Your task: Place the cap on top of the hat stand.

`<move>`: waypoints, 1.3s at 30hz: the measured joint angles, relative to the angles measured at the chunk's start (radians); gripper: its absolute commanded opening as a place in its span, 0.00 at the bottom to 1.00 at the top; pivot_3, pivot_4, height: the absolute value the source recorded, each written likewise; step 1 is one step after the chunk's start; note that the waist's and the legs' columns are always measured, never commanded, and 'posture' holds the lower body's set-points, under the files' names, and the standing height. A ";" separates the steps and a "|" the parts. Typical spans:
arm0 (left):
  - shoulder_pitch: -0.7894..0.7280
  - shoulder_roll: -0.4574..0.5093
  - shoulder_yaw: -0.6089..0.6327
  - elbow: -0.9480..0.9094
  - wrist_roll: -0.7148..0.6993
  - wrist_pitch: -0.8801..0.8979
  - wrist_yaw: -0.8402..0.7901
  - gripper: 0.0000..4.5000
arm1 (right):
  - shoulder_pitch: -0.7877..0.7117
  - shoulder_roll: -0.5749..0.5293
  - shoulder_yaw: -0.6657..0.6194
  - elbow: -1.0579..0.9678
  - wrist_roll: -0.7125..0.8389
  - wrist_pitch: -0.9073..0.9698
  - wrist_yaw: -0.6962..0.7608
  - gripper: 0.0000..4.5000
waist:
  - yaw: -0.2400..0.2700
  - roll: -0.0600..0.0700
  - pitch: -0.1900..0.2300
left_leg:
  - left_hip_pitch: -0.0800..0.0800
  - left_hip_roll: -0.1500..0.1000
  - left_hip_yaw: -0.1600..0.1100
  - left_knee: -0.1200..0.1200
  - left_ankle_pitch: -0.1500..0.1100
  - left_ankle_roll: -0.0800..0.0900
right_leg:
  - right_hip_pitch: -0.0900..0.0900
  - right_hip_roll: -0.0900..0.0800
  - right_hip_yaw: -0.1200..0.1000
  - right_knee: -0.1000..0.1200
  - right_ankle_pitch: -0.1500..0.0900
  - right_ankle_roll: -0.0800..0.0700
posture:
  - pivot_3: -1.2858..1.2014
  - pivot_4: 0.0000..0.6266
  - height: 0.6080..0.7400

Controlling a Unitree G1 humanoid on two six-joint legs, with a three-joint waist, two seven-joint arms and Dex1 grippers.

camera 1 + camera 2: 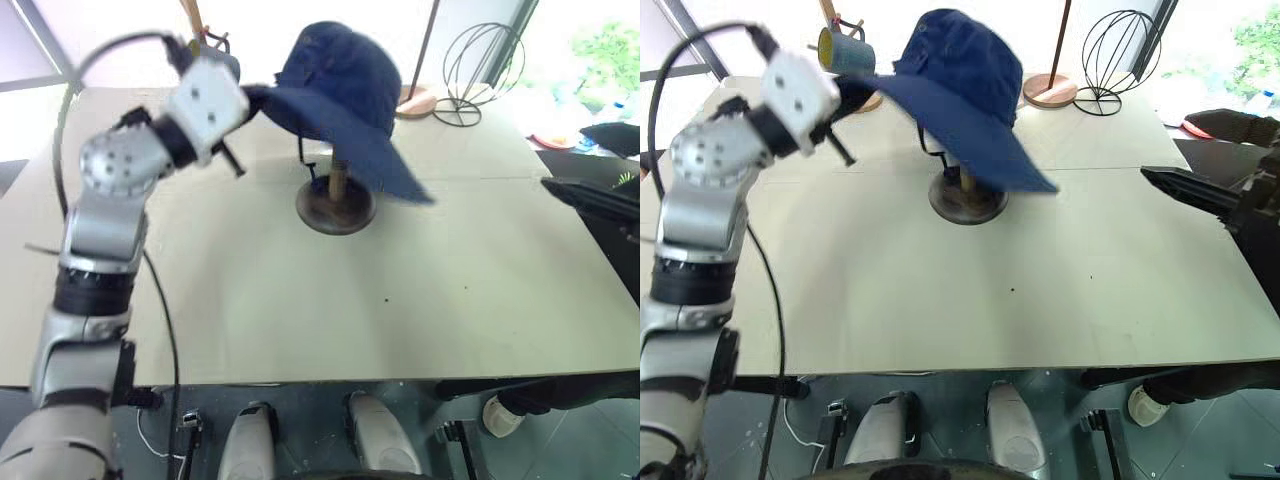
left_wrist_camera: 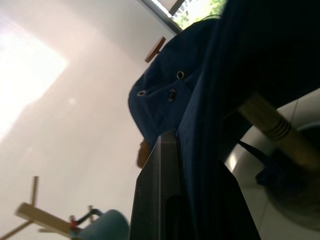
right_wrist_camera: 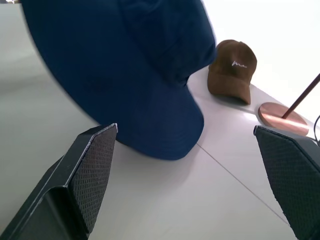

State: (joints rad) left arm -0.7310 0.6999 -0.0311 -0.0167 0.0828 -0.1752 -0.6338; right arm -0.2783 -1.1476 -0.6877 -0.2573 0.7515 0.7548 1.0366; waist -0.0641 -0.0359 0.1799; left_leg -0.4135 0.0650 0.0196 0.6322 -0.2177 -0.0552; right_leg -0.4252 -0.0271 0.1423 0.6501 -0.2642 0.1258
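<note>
Cap [image 1: 965,85] navy, floppy, brim tilted over hat stand [image 1: 965,200]; L pincer [image 1: 855,95] clamps brim, R pincer [image 3: 192,175] wide.

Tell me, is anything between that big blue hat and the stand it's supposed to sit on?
Nothing visible. The cap hangs directly over the hat stand, hiding its top, with the left hand shut on its brim. The mug tree and wire-globe stand sit farther back, out of the way.
</note>
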 measured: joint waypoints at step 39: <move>-0.065 0.085 -0.299 0.655 0.481 -0.835 0.497 0.86 | -0.096 -0.006 0.247 0.096 -0.050 -0.087 0.049 1.00 | 0.020 0.001 -0.001 | 0.001 0.000 0.002 -0.001 0.000 0.000 | 0.000 -0.001 0.000 0.000 0.002 0.002 | 0.52 0.24 1.00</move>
State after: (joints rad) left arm -0.7955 0.7846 -0.3298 0.6386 0.5634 -1.0097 -0.1365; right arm -0.3744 -1.1534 -0.4406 -0.1610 0.7011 0.6683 1.0854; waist -0.0442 -0.0350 0.1794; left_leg -0.4124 0.0652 0.0219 0.6308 -0.2178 -0.0553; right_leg -0.4250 -0.0276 0.1425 0.6497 -0.2626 0.1279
